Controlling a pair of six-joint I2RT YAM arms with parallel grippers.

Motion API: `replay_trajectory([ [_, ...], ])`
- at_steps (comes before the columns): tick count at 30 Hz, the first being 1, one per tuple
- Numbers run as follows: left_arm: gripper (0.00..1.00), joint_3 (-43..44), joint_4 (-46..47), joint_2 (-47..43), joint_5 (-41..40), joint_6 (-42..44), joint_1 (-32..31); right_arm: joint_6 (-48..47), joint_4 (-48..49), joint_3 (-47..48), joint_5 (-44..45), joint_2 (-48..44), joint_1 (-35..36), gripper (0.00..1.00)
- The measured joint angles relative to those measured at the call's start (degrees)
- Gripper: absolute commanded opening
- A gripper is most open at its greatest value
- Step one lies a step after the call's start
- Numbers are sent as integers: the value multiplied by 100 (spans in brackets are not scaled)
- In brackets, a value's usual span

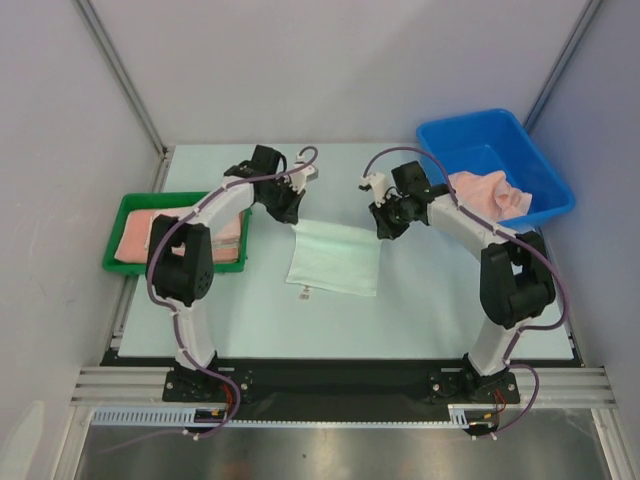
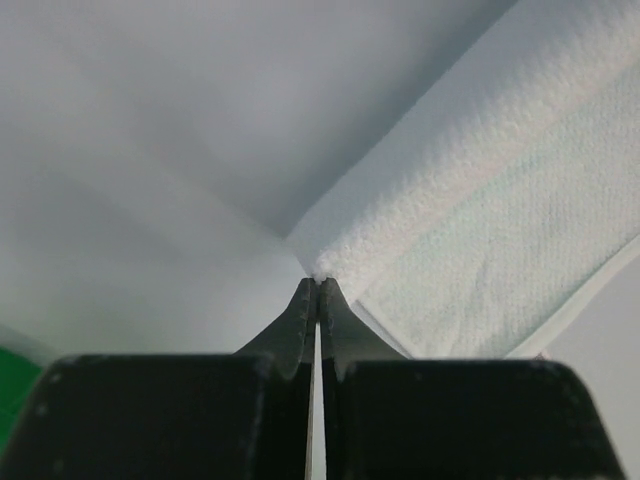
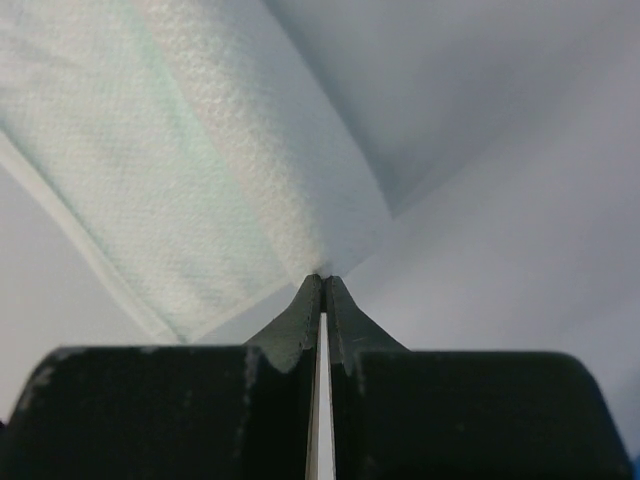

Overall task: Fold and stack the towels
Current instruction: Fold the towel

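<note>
A white towel (image 1: 335, 258) lies on the table between the arms, with a small tag at its near left corner. My left gripper (image 1: 291, 212) is shut on the towel's far left corner (image 2: 322, 268). My right gripper (image 1: 384, 226) is shut on its far right corner (image 3: 335, 262). Both wrist views show the far edge lifted, with the white cloth (image 2: 480, 240) (image 3: 180, 190) hanging down from the tips. Folded salmon-pink towels (image 1: 140, 238) lie in the green tray (image 1: 118, 262) at the left. A crumpled salmon-pink towel (image 1: 490, 192) lies in the blue bin (image 1: 470, 138) at the right.
The green tray stands at the table's left edge and the blue bin at the far right corner. Grey walls close in the table at the back and both sides. The arm bases stand at the near edge.
</note>
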Motion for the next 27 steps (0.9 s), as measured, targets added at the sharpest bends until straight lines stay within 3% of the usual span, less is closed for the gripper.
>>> replay_trajectory([
  [7,1,-1449,240,-1060,-76,-306,-87,533,302,-1180,219,-750,531,0],
  [14,0,-2452,503,-1829,-192,-634,-297,1029,457,-1823,402,-909,925,0],
  [27,0,-3062,514,-1912,-343,-1172,-413,1526,439,-2229,450,-1478,1115,0],
])
